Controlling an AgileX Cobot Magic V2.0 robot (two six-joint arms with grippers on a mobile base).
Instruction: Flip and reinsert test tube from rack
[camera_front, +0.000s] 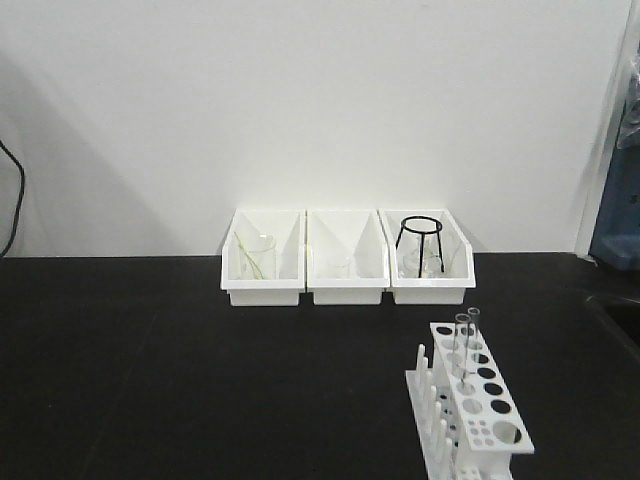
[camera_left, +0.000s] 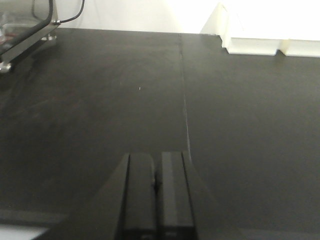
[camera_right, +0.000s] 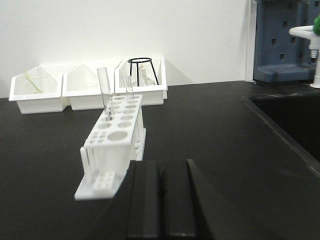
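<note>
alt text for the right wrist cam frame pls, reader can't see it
The right gripper, jaws closed and empty, points across a black table at a white test tube rack holding two glass tubes near its far end. Behind it, three white bins line the wall, the rightmost holding a black wire tripod.
</note>
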